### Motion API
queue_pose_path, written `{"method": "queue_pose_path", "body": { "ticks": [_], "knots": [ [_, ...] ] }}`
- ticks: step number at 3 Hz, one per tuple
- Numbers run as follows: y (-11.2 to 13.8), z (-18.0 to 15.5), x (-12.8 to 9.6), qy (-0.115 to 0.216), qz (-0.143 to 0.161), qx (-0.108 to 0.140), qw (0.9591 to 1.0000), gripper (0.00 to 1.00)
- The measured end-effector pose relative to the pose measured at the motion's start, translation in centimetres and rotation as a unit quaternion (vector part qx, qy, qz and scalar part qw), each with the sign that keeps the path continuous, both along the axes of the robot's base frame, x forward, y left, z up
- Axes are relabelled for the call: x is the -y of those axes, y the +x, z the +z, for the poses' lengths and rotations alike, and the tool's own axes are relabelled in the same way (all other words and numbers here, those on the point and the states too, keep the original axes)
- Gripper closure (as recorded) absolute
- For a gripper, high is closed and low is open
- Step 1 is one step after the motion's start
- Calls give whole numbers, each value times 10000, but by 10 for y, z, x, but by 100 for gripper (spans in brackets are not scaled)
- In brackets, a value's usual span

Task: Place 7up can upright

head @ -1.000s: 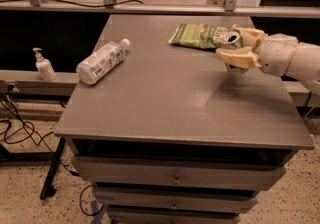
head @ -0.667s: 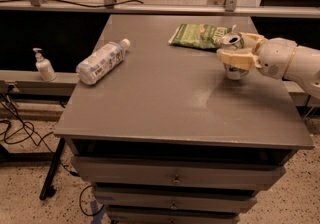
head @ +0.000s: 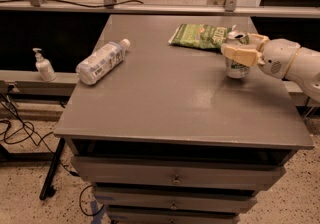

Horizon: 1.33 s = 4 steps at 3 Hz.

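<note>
The 7up can (head: 236, 69) is a small silver can with a shiny top. It stands upright at the right rear of the grey table (head: 170, 103), and its base appears to touch the top. My gripper (head: 242, 48) reaches in from the right and is shut on the can's upper half. One cream finger (head: 241, 55) crosses the can's front; the other lies behind it. The white arm (head: 292, 63) leads off the right edge.
A flat green snack bag (head: 200, 35) lies just behind and left of the can. A clear plastic bottle with a white cap (head: 100, 61) lies on its side at the table's left. A soap dispenser (head: 44, 65) stands on a ledge to the left. Drawers sit below the tabletop.
My gripper has come down with the can, which has gone from tilted above the table to upright on the surface.
</note>
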<state>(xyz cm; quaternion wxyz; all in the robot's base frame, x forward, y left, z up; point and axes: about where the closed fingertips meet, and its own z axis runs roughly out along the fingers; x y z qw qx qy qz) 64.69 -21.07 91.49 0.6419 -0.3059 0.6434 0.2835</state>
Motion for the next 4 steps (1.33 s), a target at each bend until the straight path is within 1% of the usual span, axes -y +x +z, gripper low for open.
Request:
{"method": "queue_pose_path", "body": {
  "ticks": [1, 2, 3, 4],
  "knots": [
    [-2, 4, 12, 259, 93, 132, 9995, 100],
    [-6, 2, 21, 293, 368, 354, 9983, 100],
    [-10, -3, 25, 159, 552, 474, 9972, 82],
    [-11, -8, 28, 90, 660, 528, 9964, 59]
  ]
}}
